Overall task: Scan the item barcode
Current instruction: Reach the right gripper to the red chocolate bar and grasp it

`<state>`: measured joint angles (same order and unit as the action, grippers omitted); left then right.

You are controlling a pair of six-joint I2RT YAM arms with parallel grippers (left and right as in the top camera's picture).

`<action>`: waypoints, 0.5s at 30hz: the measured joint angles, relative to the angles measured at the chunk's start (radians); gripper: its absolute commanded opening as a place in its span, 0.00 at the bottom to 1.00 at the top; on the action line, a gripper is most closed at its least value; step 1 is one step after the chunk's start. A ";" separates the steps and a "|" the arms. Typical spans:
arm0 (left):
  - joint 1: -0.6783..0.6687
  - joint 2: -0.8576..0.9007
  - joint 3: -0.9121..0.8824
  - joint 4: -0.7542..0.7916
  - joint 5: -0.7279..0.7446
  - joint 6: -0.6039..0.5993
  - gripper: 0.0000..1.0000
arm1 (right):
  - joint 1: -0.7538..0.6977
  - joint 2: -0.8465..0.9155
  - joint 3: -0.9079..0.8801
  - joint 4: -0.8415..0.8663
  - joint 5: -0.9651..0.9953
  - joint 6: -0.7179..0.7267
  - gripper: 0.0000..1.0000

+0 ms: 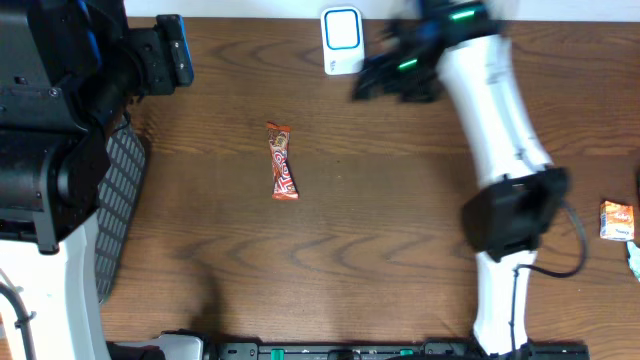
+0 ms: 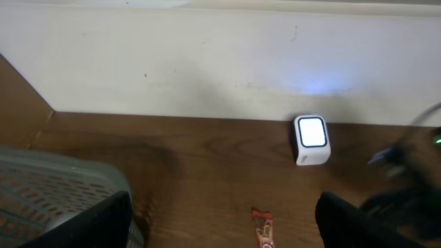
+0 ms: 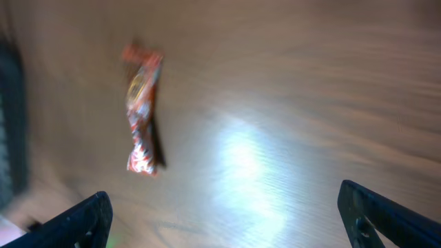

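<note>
- Overhead view: the bar (image 1: pixel 283 160) lies flat mid-table, apart from both arms. The scanner (image 1: pixel 342 41) stands at the far edge with its window lit.
- Right gripper (image 3: pixel 227 231): jaws spread wide, nothing held, above the table. Its wrist view is blurred and shows the bar up and left of centre.
- Left gripper (image 2: pixel 231 231): jaws well apart, nothing held, beside the basket (image 2: pixel 62 186) and facing the scanner.
- Risk: the wrapper is thin and flat. Fingers closing off-centre could push it along the wood or nip only a crimped end, so it droops or drops.
- Risk: the barcode side cannot be made out. If it is presented facing away from the window, there will be no read.
- Risk: the right arm sits close to the scanner, and a loose sweep could knock it.
</note>
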<state>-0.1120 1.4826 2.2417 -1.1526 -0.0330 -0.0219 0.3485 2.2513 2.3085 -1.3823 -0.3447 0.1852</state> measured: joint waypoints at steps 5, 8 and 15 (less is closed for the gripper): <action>0.000 0.000 0.000 0.000 0.000 0.000 0.85 | 0.212 0.045 -0.048 0.016 0.058 -0.010 0.86; 0.000 0.000 0.000 0.000 0.000 0.000 0.85 | 0.285 0.055 -0.095 0.019 0.078 -0.005 0.84; 0.000 0.000 0.000 0.000 0.000 0.000 0.85 | 0.368 0.056 -0.224 0.064 0.200 -0.003 0.99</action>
<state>-0.1120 1.4826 2.2417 -1.1526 -0.0330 -0.0219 0.7162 2.3070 2.0850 -1.3186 -0.1448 0.1822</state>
